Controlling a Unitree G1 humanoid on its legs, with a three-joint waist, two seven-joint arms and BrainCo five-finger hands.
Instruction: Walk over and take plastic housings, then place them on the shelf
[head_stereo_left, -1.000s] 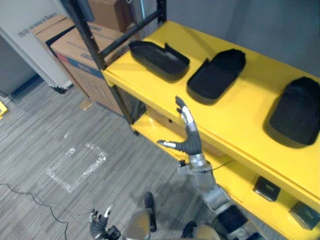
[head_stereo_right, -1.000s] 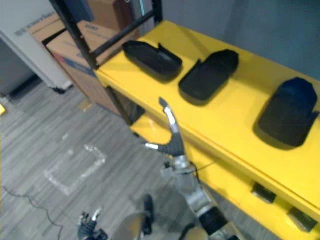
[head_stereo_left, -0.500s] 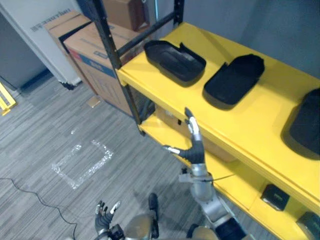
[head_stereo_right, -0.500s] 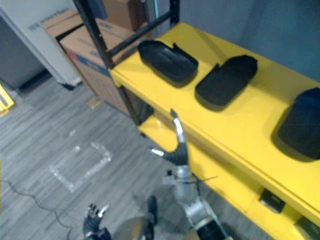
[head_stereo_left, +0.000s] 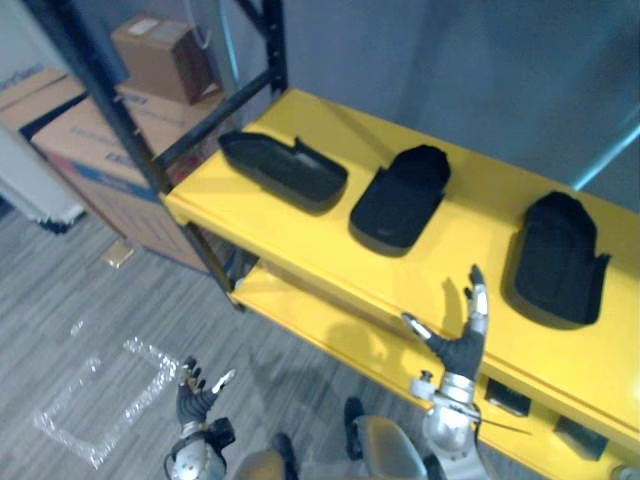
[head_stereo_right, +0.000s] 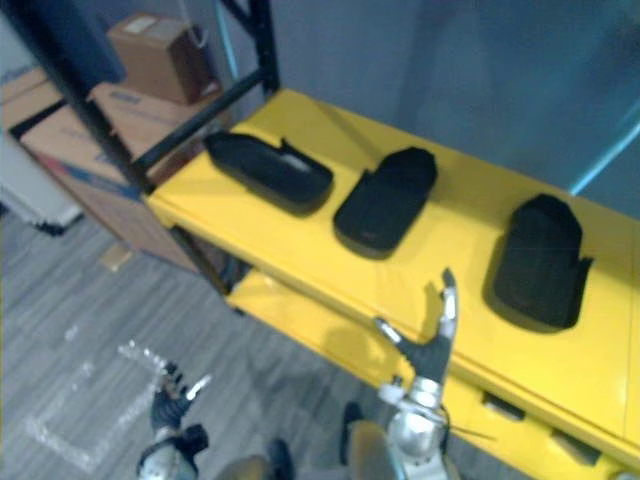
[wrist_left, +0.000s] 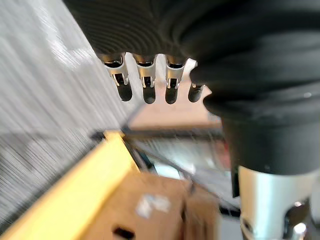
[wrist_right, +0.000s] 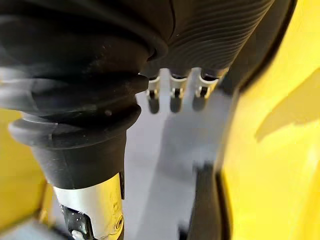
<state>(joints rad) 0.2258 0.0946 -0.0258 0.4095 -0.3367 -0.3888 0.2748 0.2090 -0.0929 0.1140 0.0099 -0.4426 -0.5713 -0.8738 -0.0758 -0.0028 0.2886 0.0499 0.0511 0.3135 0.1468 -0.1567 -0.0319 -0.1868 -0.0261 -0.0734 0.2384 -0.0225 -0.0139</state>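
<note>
Right robot hand (head_stereo_left: 462, 348) shifted along shelf (head_stereo_left: 300, 238), spread, apparently empty, left robot hand (head_stereo_left: 194, 388) spread

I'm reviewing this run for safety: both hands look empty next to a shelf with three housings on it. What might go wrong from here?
The right hand, open with straight fingers, is raised close to the front edge of the yellow shelf; a step forward may knock it against that edge. A sweep over the top may shove the right housing, the nearest to it.
</note>
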